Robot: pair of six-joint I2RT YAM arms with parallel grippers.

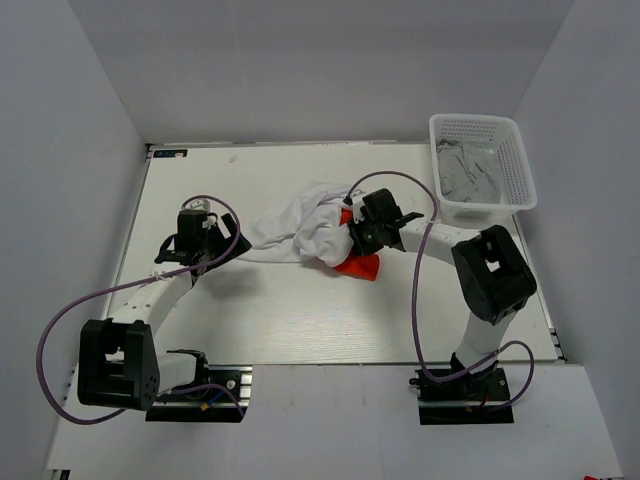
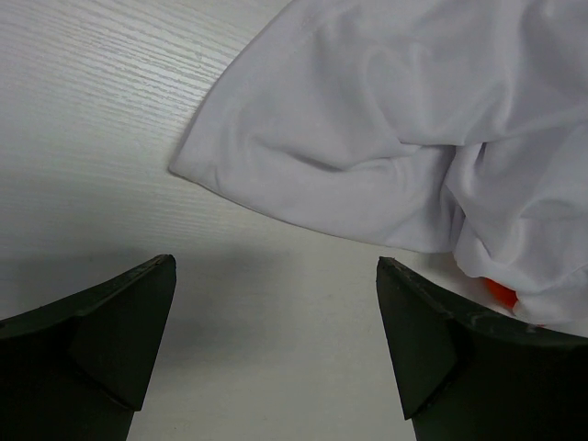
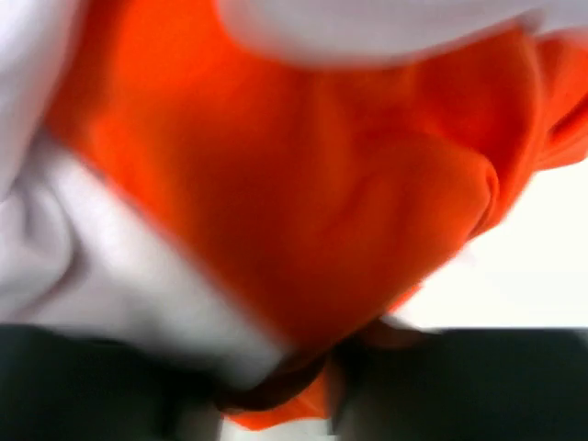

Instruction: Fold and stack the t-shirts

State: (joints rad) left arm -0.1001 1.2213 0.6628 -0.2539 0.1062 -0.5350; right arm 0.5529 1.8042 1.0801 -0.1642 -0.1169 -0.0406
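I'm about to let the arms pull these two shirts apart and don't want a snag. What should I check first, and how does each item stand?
1. Left gripper open: ok, jaws wide above bare table.
2. Left gripper clear of white t-shirt: ok, its edge lies just ahead, not touched.
3. Right gripper has cloth: ok, orange t-shirt bunched between its fingers.
4. Only orange caught: cannot tell, white cloth crowds one finger and the view is blurred.
5. Shirts apart: not ok, white lies crumpled over orange.
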